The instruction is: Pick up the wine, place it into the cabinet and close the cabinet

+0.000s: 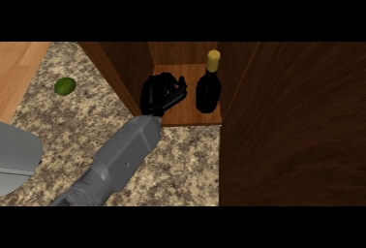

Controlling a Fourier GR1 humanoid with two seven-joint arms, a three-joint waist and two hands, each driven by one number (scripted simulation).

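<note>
While the cabinet (193,118) stands open, its door (293,121) swung out at the view's right, the closing step is not yet done. On the cabinet floor the wine bottle (208,92) stands upright, so placing looks complete. Just beside it, apart, the left hand (162,93) holds nothing, fingers loosely curled. Dark glass, pale yellow cap. The right hand is out of view.

Grey forearm (118,160) (smooth, tapered), black hand (160,94).
</note>
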